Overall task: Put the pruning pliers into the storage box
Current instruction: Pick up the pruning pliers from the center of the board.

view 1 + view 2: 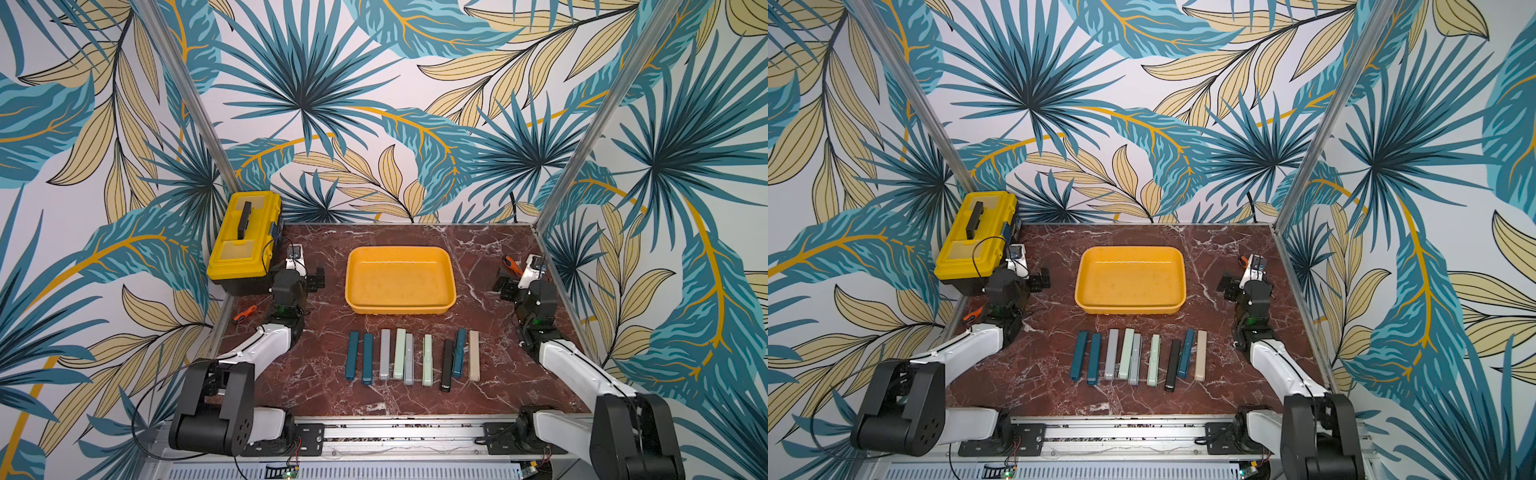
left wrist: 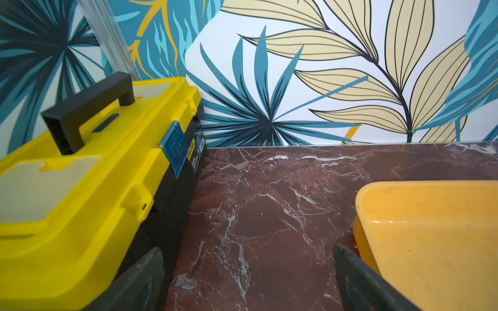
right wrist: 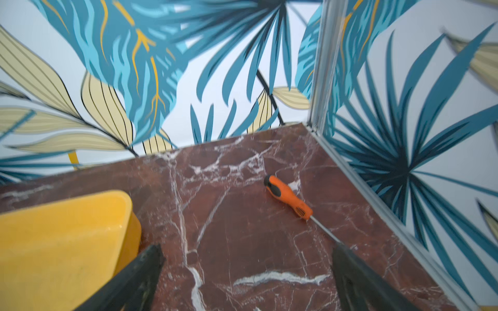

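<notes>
The pruning pliers [image 1: 427, 360] [image 1: 1153, 360] lie side by side in a row of several slim bars, dark teal, grey, pale green, black and beige, on the marble table. Just behind the row sits the storage box [image 1: 399, 282] [image 1: 1130, 282], a shallow orange-yellow tray with nothing in it. My left gripper [image 1: 318, 278] [image 2: 246, 250] hovers left of the tray, open and empty, with the tray's corner [image 2: 431, 229] beside one finger. My right gripper [image 1: 505, 286] [image 3: 247, 249] is right of the tray [image 3: 59, 242], also open with only bare marble between its fingers.
A yellow lidded toolbox [image 1: 245, 241] [image 2: 94, 175] with a black handle stands at the back left, close to the left gripper. An orange-handled screwdriver [image 3: 288, 196] [image 1: 512, 266] lies by the right wall. A small orange-handled tool [image 1: 245, 312] lies near the left arm. Patterned walls enclose three sides.
</notes>
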You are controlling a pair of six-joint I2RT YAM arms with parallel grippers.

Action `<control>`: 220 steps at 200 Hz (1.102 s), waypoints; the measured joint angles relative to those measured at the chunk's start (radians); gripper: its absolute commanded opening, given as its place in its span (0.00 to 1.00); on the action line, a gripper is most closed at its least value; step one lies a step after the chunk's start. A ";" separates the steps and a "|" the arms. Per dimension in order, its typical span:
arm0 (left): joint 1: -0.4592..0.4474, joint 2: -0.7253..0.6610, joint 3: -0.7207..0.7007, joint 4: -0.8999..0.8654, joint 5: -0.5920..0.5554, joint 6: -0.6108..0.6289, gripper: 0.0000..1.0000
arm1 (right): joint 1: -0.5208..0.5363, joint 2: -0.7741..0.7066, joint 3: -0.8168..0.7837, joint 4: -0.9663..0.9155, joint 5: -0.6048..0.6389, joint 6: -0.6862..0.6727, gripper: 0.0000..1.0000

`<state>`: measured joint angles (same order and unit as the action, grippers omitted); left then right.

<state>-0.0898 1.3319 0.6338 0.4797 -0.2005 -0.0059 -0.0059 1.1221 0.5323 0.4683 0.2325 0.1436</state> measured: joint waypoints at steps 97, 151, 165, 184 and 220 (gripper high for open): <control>-0.253 -0.212 0.177 -0.784 -0.054 -0.269 0.89 | 0.005 -0.154 0.227 -0.552 -0.190 0.229 0.91; -0.390 -0.240 0.236 -1.152 -0.007 -0.481 0.85 | 0.085 -0.146 0.345 -0.771 -0.257 0.254 0.85; -0.399 -0.238 0.222 -1.202 0.029 -0.514 0.85 | 0.100 -0.133 0.367 -0.805 -0.262 0.267 0.84; -0.402 -0.240 0.177 -1.240 0.075 -0.556 0.86 | 0.137 -0.113 0.384 -0.841 -0.261 0.283 0.84; -0.436 -0.235 0.097 -1.281 0.163 -0.617 0.85 | 0.196 -0.078 0.390 -0.863 -0.259 0.299 0.81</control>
<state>-0.5262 1.0969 0.7307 -0.8017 -0.0376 -0.6228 0.1905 1.0443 0.9226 -0.3943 -0.0265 0.4427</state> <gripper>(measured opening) 0.850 0.824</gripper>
